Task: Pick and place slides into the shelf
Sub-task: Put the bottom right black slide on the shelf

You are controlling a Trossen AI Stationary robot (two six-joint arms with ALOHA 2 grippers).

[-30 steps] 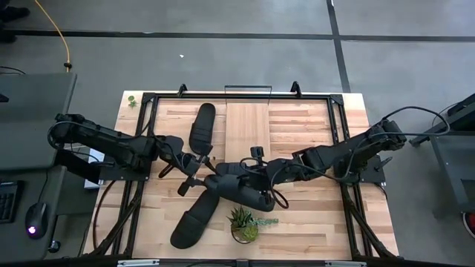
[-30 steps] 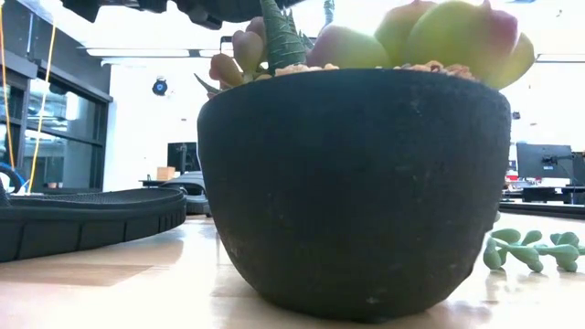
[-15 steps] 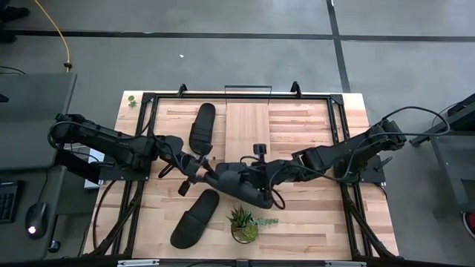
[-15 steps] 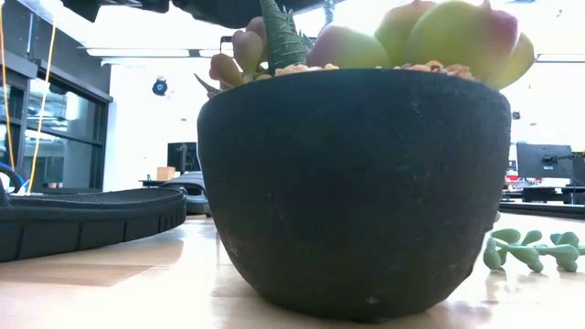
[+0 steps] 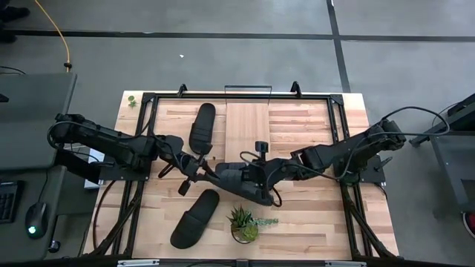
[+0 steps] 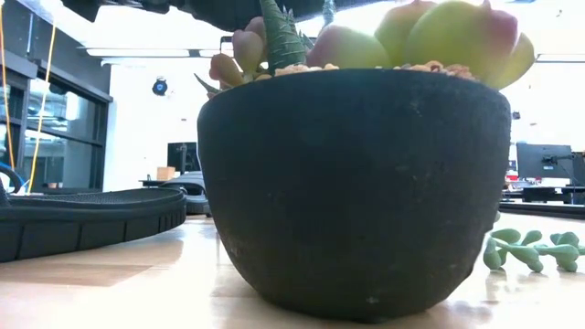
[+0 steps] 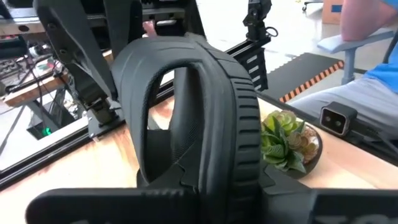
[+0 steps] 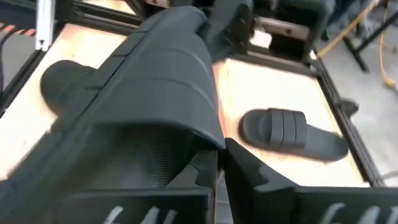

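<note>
A black slide (image 5: 241, 183) hangs between my two grippers over the middle of the table, turned on its edge. My left gripper (image 5: 208, 174) is shut on its left end and my right gripper (image 5: 254, 176) on its right part. In the left wrist view the slide (image 7: 186, 112) stands end-on, its strap arching over the sole. A second slide (image 5: 202, 126) lies sole-down at the far left. A third slide (image 5: 194, 218) lies near the front. The shelf (image 5: 247, 126), a light board with wire ends, lies at the far middle. My left gripper (image 7: 199, 183) pinches the end of the slide's sole (image 7: 205, 165) between its two fingers, coming level from the table's left. The slide stands on edge, clear of the table. My right gripper (image 8: 221, 165) pinches a thin edge of the slide (image 8: 208, 146), coming from the table's right. Whether that edge is strap or sole I cannot tell.
A black pot with succulents (image 5: 243, 225) stands near the front edge, right of the near slide, and fills the low view (image 6: 352, 183). Black rails (image 5: 141, 148) frame the table's sides. A person's sleeve (image 7: 373, 62) shows beyond the table.
My left gripper's fingers have closed in on the slide's left end and taken hold. My right gripper has carried the slide a little toward the far edge.
</note>
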